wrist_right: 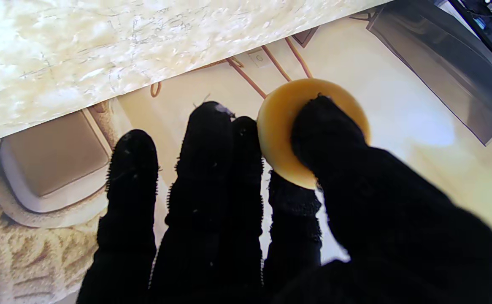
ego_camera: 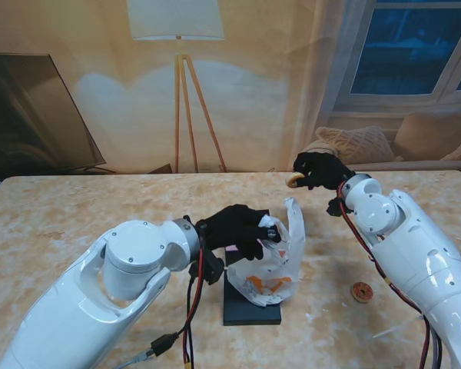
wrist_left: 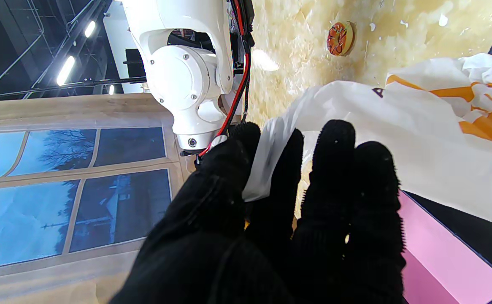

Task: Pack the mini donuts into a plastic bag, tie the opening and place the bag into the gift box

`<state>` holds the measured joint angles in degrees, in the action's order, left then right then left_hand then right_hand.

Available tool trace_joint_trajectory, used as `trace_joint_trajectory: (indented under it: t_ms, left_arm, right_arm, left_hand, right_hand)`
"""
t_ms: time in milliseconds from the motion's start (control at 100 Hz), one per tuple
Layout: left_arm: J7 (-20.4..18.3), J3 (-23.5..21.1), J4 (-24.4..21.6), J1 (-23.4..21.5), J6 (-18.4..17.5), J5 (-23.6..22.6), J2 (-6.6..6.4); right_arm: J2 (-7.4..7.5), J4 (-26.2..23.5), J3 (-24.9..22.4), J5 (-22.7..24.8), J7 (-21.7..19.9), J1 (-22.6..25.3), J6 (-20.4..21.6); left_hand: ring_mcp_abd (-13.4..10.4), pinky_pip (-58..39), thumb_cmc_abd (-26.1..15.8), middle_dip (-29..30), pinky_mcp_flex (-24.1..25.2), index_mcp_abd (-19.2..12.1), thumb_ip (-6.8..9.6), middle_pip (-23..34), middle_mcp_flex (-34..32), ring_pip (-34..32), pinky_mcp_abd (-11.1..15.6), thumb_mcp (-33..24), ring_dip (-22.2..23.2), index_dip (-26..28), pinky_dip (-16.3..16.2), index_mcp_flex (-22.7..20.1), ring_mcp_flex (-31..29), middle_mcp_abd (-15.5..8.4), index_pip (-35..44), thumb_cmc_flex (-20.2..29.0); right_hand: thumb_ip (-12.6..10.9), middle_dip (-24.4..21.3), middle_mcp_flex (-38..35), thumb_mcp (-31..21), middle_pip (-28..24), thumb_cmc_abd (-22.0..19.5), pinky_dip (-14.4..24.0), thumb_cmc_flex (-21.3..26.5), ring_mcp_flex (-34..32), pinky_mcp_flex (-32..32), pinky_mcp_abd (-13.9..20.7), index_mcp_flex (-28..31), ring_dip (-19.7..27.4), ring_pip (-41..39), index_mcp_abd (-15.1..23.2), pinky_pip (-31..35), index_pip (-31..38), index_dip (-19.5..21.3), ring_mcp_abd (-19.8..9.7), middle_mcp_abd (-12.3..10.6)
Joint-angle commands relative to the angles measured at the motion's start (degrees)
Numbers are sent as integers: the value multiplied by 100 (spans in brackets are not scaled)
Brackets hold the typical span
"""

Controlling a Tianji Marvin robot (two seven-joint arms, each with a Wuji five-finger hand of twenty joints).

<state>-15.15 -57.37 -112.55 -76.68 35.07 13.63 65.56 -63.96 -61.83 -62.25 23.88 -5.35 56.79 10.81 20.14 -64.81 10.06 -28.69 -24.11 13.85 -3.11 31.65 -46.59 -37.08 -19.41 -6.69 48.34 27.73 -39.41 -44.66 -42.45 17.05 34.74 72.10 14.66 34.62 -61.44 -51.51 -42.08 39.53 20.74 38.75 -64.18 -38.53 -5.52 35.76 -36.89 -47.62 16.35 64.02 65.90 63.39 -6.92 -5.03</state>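
A white plastic bag (ego_camera: 273, 265) with orange print lies across the dark gift box (ego_camera: 250, 304) in the middle of the table. My left hand (ego_camera: 237, 228) in its black glove pinches the bag's rim (wrist_left: 267, 169) and holds the mouth up. My right hand (ego_camera: 316, 170) hovers above the table's far right part, shut on a pale mini donut (ego_camera: 295, 181), which the thumb presses against the fingers (wrist_right: 288, 126). Another donut (ego_camera: 361, 292) with orange icing lies on the table by my right forearm; the left wrist view shows this donut (wrist_left: 339, 39) too.
The gift box shows a pink inside (wrist_left: 444, 261) under the bag. The marble table (ego_camera: 100, 207) ends at its far edge near my right hand. A floor lamp (ego_camera: 180, 92) and a sofa with cushions (ego_camera: 353, 142) stand beyond the table.
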Motion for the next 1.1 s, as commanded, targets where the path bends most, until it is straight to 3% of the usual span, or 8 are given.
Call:
trace_joint_trajectory:
  t_ms: [0, 320, 520, 840, 1090]
  left_arm:
    - [-70, -19, -31, -5, 21, 4, 26]
    - [-85, -16, -25, -4, 7, 15, 23]
    - [-21, -50, 2, 10, 6, -19, 41]
    - [189, 20, 78, 130, 136, -23, 128]
    - [230, 30, 80, 159, 152, -73, 138]
  right_arm:
    - [-88, 52, 112, 36, 22, -26, -47]
    - [-188, 375, 483, -721, -405, -356, -71]
    - [24, -150, 54, -1254, -1339, 40, 43]
    - [409, -1305, -662, -778, -2067, 882, 437]
    - [495, -1602, -817, -581, -2189, 1105, 701]
  left_hand:
    - [44, -148, 26, -8, -5, -105, -71, 33, -29, -154, 58, 40, 111, 66, -176, -128, -26, -6, 115, 186]
    - [42, -147, 24, -8, -10, -104, -72, 35, -32, -153, 52, 43, 110, 68, -177, -132, -31, -8, 114, 184]
    - [42, -147, 21, -8, -3, -106, -73, 37, -31, -154, 60, 45, 113, 71, -179, -131, -28, -7, 116, 185]
    - [50, -205, 22, -15, 13, -113, -71, 54, -50, -194, 23, 57, 137, 72, -226, -128, -61, -2, 124, 186]
    - [42, -232, 23, -17, 0, -115, -68, 59, -55, -209, 27, 61, 150, 69, -256, -127, -70, 2, 130, 186]
  right_hand:
    - [-342, 4, 39, -183, -116, -409, -111, 333, 51, -68, 195, 39, 29, 102, 518, -63, 303, -99, -266, -278]
    - [-340, -33, -13, -158, -132, -365, -155, 354, -15, -117, 211, 108, 40, 206, 550, -90, 332, -136, -267, -276]
    - [-303, -46, -174, -298, -85, -173, -143, 294, -143, -176, 188, 284, -36, 216, 603, -64, 252, -154, -238, -269]
    - [-276, 29, -296, -439, -3, -20, -58, 226, -250, -263, 128, 386, -111, 228, 618, -37, 170, -116, -235, -255]
    - [-271, 79, -336, -482, 30, 54, 2, 210, -293, -276, 95, 416, -156, 208, 587, -40, 139, -107, -214, -229]
